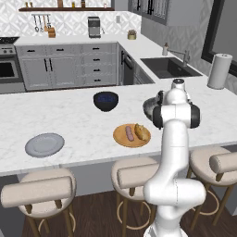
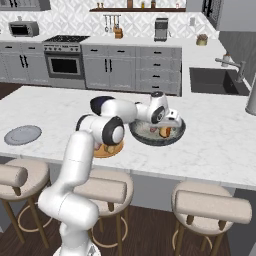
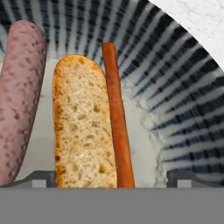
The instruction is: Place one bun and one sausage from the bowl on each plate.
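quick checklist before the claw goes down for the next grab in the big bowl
1. Claw open: ok, its tips stand wide apart either side of the food.
2. Claw over the wide dark grey speckled bowl: ok, the hand view looks straight into it.
3. Target between the tips: ok for the golden crusty bun; the thin orange-brown strip right against it is part of the bun.
4. Thick pink sausage clear of the tips: cannot tell, it runs close to one tip.
5. Tan-orange wooden plate filled: ok, bun and sausage on it.
6. Flat light grey plate free to receive: ok, bare.
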